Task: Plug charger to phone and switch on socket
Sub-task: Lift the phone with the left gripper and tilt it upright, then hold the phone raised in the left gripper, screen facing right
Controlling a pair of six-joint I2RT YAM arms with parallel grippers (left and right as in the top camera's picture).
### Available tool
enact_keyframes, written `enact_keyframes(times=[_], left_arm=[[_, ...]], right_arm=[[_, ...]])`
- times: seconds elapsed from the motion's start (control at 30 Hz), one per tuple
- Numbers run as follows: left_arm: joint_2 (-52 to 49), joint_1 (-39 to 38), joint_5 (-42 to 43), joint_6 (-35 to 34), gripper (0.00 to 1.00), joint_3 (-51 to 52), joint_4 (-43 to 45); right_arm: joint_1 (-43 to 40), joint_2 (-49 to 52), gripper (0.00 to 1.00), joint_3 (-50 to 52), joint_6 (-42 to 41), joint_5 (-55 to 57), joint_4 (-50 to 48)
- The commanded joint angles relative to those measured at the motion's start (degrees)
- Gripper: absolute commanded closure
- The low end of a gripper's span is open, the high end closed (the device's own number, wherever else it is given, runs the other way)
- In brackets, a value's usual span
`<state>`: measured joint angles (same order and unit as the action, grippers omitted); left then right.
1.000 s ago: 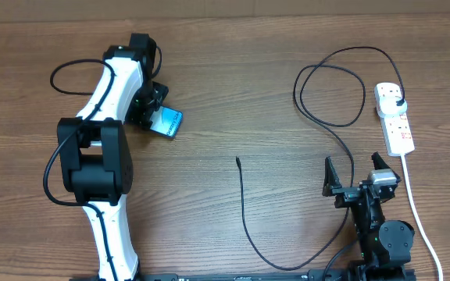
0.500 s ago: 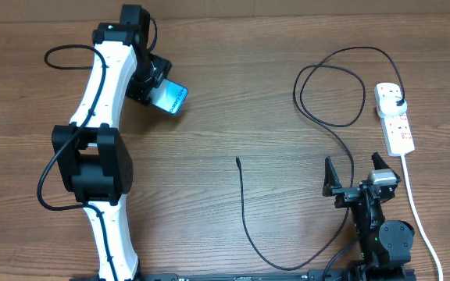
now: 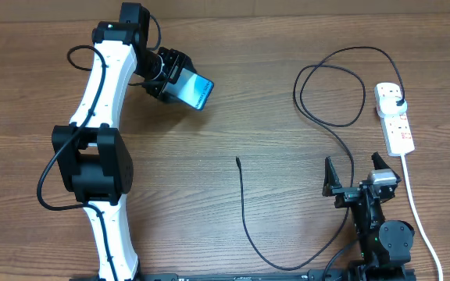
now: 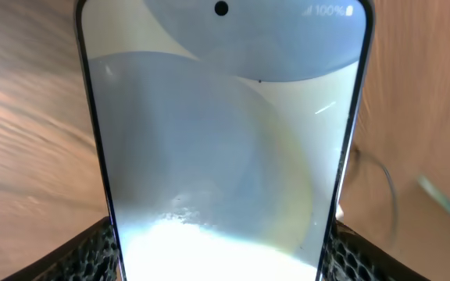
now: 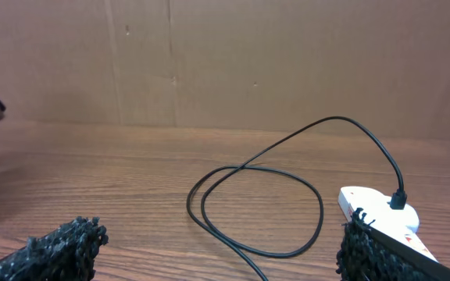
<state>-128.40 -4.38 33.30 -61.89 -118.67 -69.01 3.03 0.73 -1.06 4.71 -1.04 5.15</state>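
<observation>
Nearest the base, the right gripper (image 3: 355, 167) is held well above the table's near right with its jaws spread wide and nothing between them; its own camera shows both dark fingertips (image 5: 61, 246) apart over bare wood. The charger (image 3: 241, 195) curves along the near edge just left of that arm, and one free end runs up to a small connector tip lying alone on the wooden table (image 3: 233, 125) near the middle. The other run of the cable climbs past the right gripper's left finger, close beside it, then makes a wide loop that lies beyond the gripper, left of the socket (image 3: 395, 125). The black plug is seated in the socket's far outlet. The socket's white cord (image 3: 416, 204) trails back along the right edge, just beside the right arm. The switch positions are too small to tell. Farthest off, at the far left, the left gripper (image 3: 176, 82) is clamped on the phone (image 3: 195, 90), its fingers (image 4: 100, 250) pressing the two long edges, screen lit and facing up, well apart from the connector tip
</observation>
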Motion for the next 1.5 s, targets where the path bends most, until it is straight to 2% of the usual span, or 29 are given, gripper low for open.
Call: enact_keyframes(times=[0.0, 0.33, 0.77, 1.47], left_arm=[[-0.1, 0.2, 14.4, 1.5, 0.96, -1.9, 0.2], [-0.1, 0.2, 28.8, 1.5, 0.96, -1.9, -0.2], [-0.1, 0.2, 37.3, 1.5, 0.96, -1.9, -0.2], [-0.1, 0.2, 38.3, 1.5, 0.96, -1.9, -0.2]], right_arm=[[-0.2, -0.6, 0.00, 0.6, -0.2, 0.5, -0.3], [-0.2, -0.6, 0.00, 0.6, -0.2, 0.5, -0.3], [-0.2, -0.6, 0.00, 0.6, -0.2, 0.5, -0.3], [-0.2, -0.6, 0.00, 0.6, -0.2, 0.5, -0.3]])
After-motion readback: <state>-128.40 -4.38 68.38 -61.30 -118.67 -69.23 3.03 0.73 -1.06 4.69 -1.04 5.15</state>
